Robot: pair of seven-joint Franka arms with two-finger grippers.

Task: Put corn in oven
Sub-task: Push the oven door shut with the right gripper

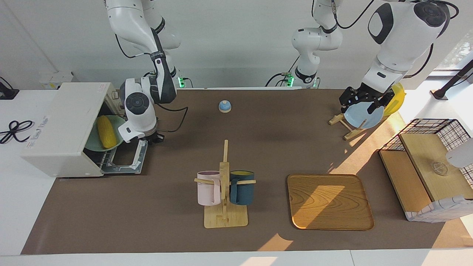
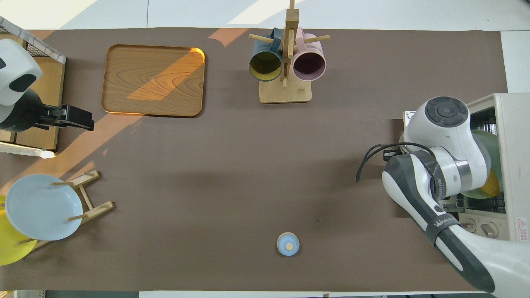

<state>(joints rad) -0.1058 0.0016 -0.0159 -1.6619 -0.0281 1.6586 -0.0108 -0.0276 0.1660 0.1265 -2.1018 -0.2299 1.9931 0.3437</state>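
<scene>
Already your corn [image 1: 106, 132] lies on the green plate [image 1: 119, 123] inside the oven [image 1: 63, 129]; the right gripper [image 1: 154, 138] hangs over the open door [image 1: 127, 159], jaws unreadable, left gripper [image 1: 361, 104] waiting high between the wooden tray and the plate rack, jaws spread.

- The bright yellow bumpy corn cob [image 2: 492, 185] is almost wholly covered by the right arm in the overhead view.
- The right claw [image 1: 153, 138] is tucked under its wrist, so its fingers can't be read.

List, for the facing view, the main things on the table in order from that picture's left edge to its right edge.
oven → corn → right gripper → mug rack → wooden tray → blue plate → wire basket
</scene>
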